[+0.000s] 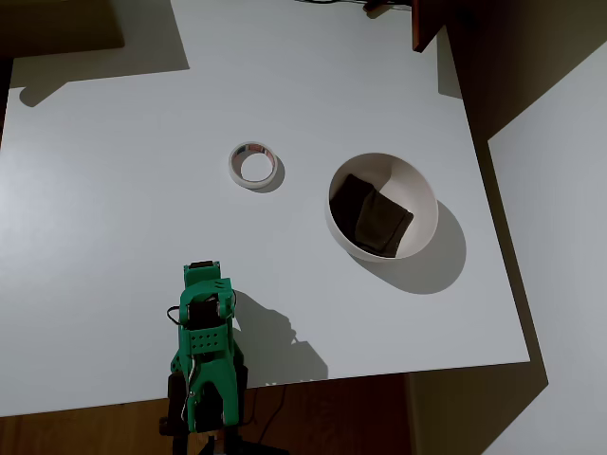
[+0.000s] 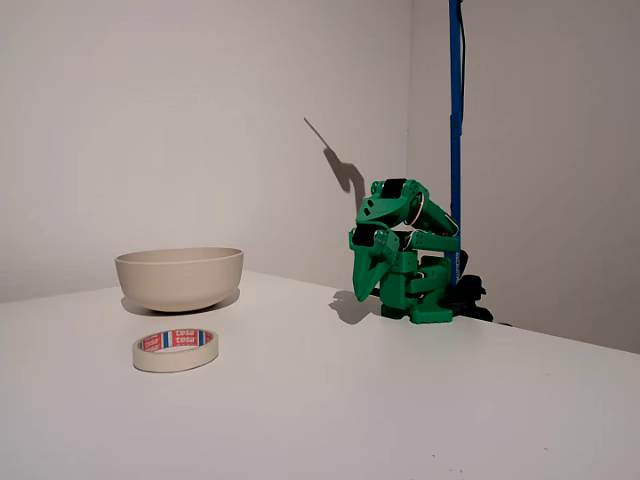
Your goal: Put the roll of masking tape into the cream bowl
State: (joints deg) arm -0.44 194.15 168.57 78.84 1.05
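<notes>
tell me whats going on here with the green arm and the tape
Nothing is being handled yet. The green arm sits folded at the table's edge, its hand pointing down near the white table and holding nothing; its jaws are shut. The roll of masking tape lies flat on the table, apart from the cream bowl. A dark folded cloth lies inside the bowl.

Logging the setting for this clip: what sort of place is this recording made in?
Probably a plain indoor room set up for robot tests, not a kitchen or workshop. A bare white table stands by blank walls, bearing the green arm, its gripper, the roll of masking tape and the cream bowl.
</notes>
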